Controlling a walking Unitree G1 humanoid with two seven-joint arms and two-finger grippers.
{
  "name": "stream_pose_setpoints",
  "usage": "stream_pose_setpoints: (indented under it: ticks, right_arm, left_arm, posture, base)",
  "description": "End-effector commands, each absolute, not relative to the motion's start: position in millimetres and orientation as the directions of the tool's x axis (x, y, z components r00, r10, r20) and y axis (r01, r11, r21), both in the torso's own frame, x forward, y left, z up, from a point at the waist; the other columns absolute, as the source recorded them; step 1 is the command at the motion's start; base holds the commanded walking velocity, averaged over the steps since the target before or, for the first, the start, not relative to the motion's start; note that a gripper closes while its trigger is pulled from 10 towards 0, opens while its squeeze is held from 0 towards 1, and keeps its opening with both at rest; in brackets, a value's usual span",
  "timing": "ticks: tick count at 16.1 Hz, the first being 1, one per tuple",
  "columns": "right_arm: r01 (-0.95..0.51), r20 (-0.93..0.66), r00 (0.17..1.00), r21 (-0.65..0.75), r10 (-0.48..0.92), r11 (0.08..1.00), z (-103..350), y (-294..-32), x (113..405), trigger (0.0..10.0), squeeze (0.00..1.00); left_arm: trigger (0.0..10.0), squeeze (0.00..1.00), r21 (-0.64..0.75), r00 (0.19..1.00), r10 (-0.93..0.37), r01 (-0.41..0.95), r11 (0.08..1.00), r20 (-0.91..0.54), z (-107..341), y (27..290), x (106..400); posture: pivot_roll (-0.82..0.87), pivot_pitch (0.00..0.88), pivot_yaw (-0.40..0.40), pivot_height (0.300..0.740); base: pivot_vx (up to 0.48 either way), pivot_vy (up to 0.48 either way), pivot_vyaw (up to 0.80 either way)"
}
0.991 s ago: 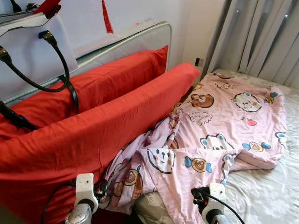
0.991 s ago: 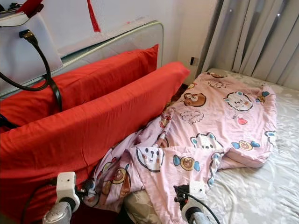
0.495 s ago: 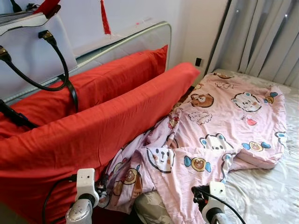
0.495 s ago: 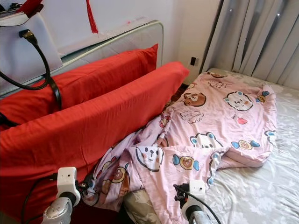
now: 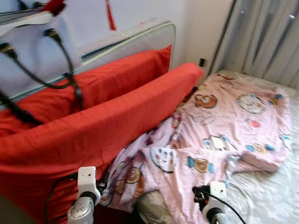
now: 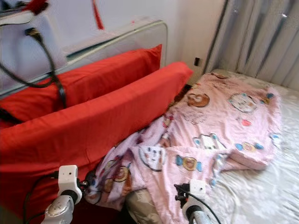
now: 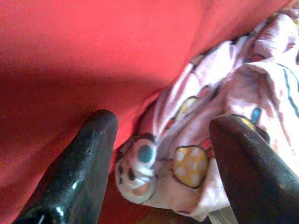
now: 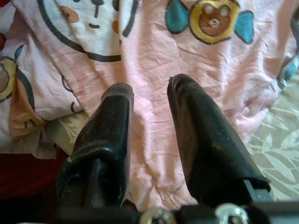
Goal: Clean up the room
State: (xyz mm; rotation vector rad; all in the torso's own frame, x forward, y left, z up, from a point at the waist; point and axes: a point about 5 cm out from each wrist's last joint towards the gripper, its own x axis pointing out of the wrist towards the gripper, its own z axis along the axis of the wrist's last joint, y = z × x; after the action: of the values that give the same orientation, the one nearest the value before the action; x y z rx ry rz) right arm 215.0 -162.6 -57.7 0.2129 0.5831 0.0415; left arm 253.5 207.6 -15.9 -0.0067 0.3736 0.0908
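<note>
Two grippers hovered over the pink cartoon-print quilt (image 5: 224,135): left gripper (image 7: 161,154) spread wide at seven o'clock beside the red bolster (image 5: 93,130), right gripper (image 8: 149,121) narrowly parted at five o'clock.

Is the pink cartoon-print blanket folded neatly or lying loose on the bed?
Loose: the pink cartoon-print blanket lies spread and rumpled, its near end bunched against the long red pillow.

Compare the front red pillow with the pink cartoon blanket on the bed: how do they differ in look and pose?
The front red pillow is plain red; the pink cartoon blanket is covered in printed bears and animal faces. The pillow stands on its long edge as a plump, fairly smooth bolster; the blanket lies mostly flat but rumpled, bunched at its near corner. Both are soft bedding and touch where the blanket meets the pillow's base.
</note>
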Motion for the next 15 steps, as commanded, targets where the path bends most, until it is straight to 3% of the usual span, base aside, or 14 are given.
stream_pose_setpoints:
  ticks: [1,10,15]
  right_arm:
    - [0.013,-0.541,0.834,0.215,0.108,0.977,-57.6,-158.7,215.7,10.0,0.0]
    - [0.047,-0.531,0.845,0.173,0.053,0.984,-52.6,-163.0,224.1,10.0,0.0]
    - [0.031,-0.479,0.876,0.18,0.06,0.983,-45.0,-162.7,232.0,10.0,0.0]
  left_arm:
    - [10.0,0.0,0.023,0.923,0.107,-0.107,0.994,-0.371,-16.0,212.8,252.5]
    - [10.0,0.0,0.018,0.919,0.096,-0.097,0.995,-0.382,-18.2,210.5,251.8]
    - [10.0,0.0,0.016,0.918,0.088,-0.089,0.996,-0.386,-19.0,208.0,252.2]
  posture:
    - [0.0,0.0,-0.009,0.715]
    - [0.0,0.0,-0.007,0.715]
    - [0.0,0.0,-0.01,0.676]
  base:
    - [0.0,0.0,0.0]
    - [0.0,0.0,0.0]
    - [0.0,0.0,0.0]
